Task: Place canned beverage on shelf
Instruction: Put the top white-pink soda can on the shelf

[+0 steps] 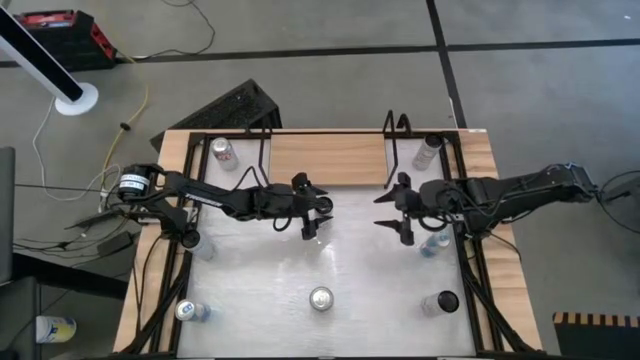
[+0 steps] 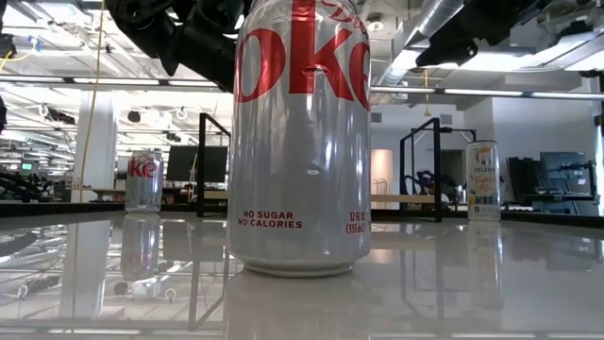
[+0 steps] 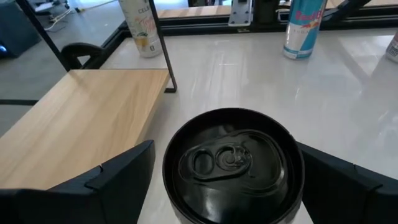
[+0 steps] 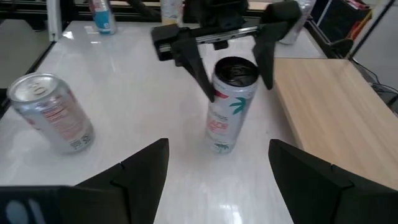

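Left claw (image 1: 312,213) at frame centre, spread around upright black-topped white can (image 4: 227,104) beside light-wood shelf board (image 1: 328,158) at upper centre. Right claw (image 1: 397,212) spread, empty, centre right over white bench (image 1: 350,265).

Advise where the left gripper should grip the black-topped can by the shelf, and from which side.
Take the black-topped can by its round side wall just below the rim, from the left side. It stands upright, so opposite sides give matching contacts. The left gripper, open, straddles it there. The right gripper waits open nearby.
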### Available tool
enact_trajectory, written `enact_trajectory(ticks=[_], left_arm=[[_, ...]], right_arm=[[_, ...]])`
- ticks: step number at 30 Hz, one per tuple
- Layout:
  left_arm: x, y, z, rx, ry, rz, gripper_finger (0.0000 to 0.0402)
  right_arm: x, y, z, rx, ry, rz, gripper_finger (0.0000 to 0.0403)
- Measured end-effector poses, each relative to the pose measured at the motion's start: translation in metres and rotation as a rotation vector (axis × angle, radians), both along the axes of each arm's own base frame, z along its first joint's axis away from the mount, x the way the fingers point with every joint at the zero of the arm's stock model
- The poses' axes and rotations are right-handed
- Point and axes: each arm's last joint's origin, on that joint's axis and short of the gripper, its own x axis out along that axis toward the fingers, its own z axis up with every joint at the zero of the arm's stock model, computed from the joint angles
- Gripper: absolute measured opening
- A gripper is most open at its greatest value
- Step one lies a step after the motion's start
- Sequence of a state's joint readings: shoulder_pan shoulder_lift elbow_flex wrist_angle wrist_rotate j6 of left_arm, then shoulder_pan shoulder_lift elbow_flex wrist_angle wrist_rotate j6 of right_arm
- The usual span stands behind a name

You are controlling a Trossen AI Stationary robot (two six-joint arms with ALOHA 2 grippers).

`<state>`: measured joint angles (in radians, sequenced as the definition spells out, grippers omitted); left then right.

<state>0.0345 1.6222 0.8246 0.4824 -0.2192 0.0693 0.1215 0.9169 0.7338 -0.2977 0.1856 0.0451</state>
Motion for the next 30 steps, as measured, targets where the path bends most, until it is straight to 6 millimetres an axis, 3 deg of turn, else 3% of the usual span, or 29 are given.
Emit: enact_trajectory(ticks=[4,10,13,16,21,27,30], left_arm=[[0.000,0.000,0.000,-0.003,0.000,0.001,0.0325],[-0.007,0.000,0.007,-0.013,0.024,-0.027,0.0235],[-0.017,0.004,0.020,0.004,0.043,-0.040,0.0235],[-0.031,0.013,0.049,0.054,0.031,-0.042,0.0235],[-0.056,0.052,0.089,0.171,0.011,0.046,0.0235],[-0.083,0.123,0.091,0.115,-0.003,0.035,0.0235],[-0.094,0.149,0.087,0.079,-0.015,0.036,0.0235]], right_arm=[[0.000,-0.004,0.000,0.000,0.000,-0.022,0.0302],[0.001,-0.008,0.000,0.000,0.000,-0.040,0.0302],[0.001,-0.008,0.000,0.001,-0.002,-0.040,0.0302],[0.001,-0.008,0.001,0.002,-0.016,-0.039,0.0302],[0.004,-0.007,0.006,0.007,-0.072,-0.039,0.0302],[0.005,-0.007,0.009,-0.016,-0.095,-0.027,0.0302],[0.005,-0.008,0.010,-0.029,-0.109,-0.022,0.0302]])
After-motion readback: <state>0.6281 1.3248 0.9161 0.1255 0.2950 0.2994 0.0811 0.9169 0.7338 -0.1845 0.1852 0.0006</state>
